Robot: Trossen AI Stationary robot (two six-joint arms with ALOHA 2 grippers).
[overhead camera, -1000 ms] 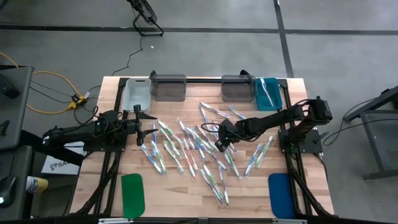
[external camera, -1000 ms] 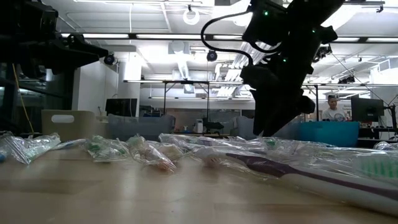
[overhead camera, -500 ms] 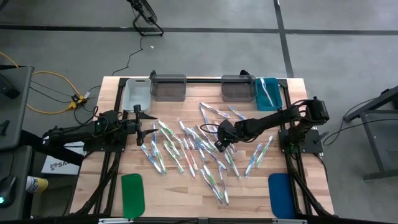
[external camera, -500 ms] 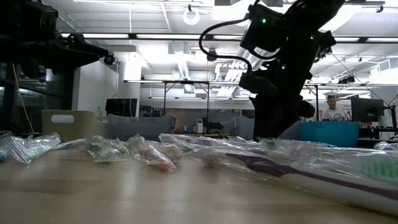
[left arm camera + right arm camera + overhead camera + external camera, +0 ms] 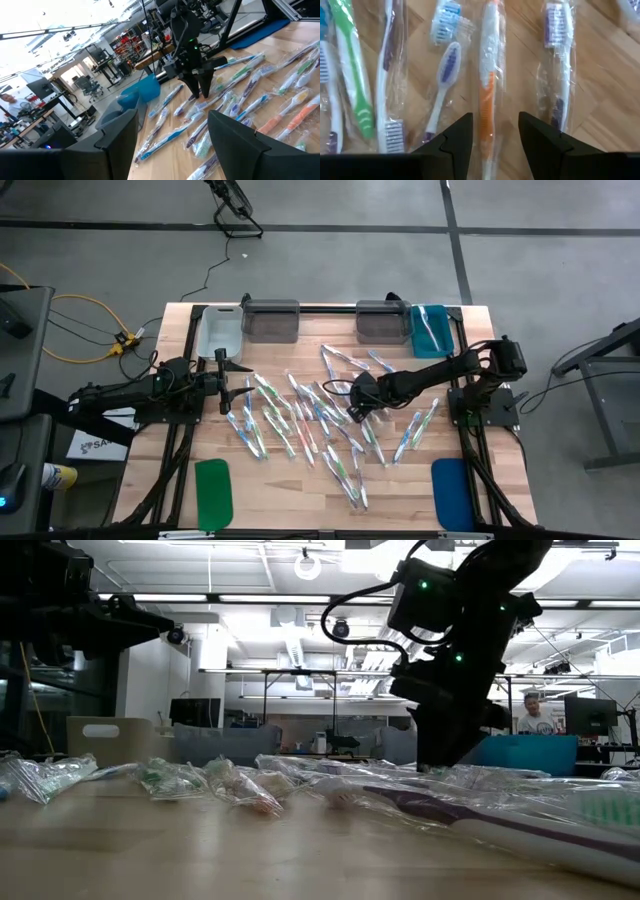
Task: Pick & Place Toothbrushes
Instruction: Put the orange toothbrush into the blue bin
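The right end effector (image 5: 352, 413) hangs low over the middle of the wooden surface (image 5: 300, 490), its 2 fingers (image 5: 455, 142) spread, one on each side of an orange-and-white wrapped toothbrush (image 5: 488, 95) lying directly beneath it; nothing is pinched. The other toothbrushes (image 5: 300, 425) lie scattered on the surface all around this end effector, most to its left. The left end effector (image 5: 222, 392) hovers at the left edge of the scatter, its fingers (image 5: 120, 132) spread wide and holding nothing. 4 bins (image 5: 270, 320) stand at the far edge, beyond both end effectors.
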